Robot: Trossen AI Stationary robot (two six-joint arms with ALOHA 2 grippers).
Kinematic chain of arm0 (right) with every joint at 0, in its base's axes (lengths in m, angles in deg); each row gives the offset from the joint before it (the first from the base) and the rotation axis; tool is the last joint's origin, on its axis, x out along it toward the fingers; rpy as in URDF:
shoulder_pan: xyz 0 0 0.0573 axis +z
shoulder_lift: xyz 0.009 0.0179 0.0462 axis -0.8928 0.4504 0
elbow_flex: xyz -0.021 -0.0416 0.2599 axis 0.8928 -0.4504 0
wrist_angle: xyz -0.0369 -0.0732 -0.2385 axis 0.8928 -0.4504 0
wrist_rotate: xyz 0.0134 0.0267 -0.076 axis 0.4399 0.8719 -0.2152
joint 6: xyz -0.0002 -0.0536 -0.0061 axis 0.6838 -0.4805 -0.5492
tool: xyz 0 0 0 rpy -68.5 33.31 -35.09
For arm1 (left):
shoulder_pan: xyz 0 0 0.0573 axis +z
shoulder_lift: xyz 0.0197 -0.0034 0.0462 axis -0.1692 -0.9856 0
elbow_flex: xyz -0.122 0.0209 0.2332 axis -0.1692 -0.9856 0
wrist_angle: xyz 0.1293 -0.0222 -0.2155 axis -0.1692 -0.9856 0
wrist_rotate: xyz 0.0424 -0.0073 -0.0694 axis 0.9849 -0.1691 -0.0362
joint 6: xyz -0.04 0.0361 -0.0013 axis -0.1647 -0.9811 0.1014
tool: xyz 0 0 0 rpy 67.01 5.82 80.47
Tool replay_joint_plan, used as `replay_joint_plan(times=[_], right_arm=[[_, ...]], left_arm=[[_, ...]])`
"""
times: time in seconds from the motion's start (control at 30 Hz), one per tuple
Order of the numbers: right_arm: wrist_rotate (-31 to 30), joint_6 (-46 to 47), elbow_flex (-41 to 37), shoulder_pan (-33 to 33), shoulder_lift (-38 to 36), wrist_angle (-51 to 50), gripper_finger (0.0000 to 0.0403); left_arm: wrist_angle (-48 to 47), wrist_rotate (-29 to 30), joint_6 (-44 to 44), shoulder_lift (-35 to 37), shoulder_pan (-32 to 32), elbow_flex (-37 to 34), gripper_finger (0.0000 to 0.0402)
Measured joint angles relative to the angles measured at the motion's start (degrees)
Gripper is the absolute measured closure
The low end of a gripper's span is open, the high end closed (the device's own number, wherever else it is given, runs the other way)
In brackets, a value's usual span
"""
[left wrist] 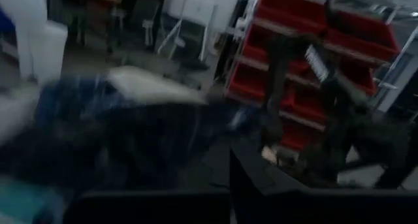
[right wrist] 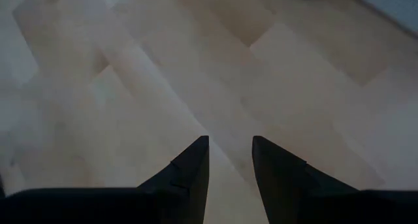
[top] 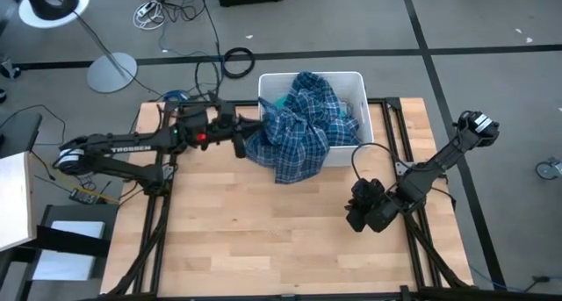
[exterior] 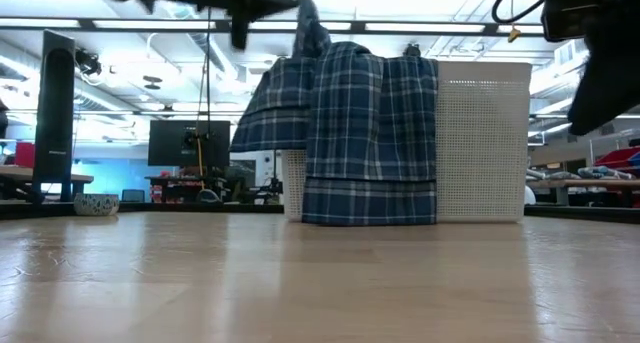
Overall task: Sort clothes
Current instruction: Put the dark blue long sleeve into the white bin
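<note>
floor: grey (top: pixel 492 38) | ceiling strip lights (exterior: pixel 130 24) | red shelving bins (left wrist: pixel 307 48)

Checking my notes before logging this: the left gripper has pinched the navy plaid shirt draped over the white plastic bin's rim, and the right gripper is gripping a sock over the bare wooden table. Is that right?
Only the sock is wrong. The right gripper holds nothing: the right wrist view shows its fingers apart over bare wooden table. The left gripper does pinch the navy plaid shirt draped over the white plastic bin.

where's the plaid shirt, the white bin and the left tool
plaid shirt (top: pixel 294 130): high view, cloth draped over the bin's front wall
white bin (top: pixel 362 89): high view, bare right rim
left tool (top: pixel 242 143): high view, tips at the shirt's edge
</note>
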Motion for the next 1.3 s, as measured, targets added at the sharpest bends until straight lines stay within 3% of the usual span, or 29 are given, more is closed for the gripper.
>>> replay_joint_plan(times=[0.13,0.27,0.6,0.9,1.13,1.3], right_arm=[[-0.71,-1.51,0.0,-1.43,-0.22,-0.08,0.0285],[-0.73,-1.56,0.0,-1.9,-0.37,-0.02,0.0285],[-0.71,-1.14,0.0,-1.64,-0.37,0.44,0.0285],[-0.25,-0.51,0.0,-1.62,-0.35,1.2,0.0285],[-0.16,-0.51,0.0,-1.64,-0.35,2.57,0.0285],[-0.16,1.06,0.0,-2.07,-0.35,3.38,0.0287]], left_arm=[[-1.22,-0.02,-2.95,-5.89,0.7,8.35,0.04],[-10.99,0.0,-3.05,-10.38,1.44,16.0,0.04],[-31.76,1.92,-3.07,-8.17,4.54,25.26,0.0379],[-49.01,3.1,0.0,-2.26,7.57,24.6,0.0324],[-57.42,2.6,0.01,1.51,8.48,17.81,0.0284],[-48.91,-8.23,-0.29,3.14,8.54,6.67,0.0276]])
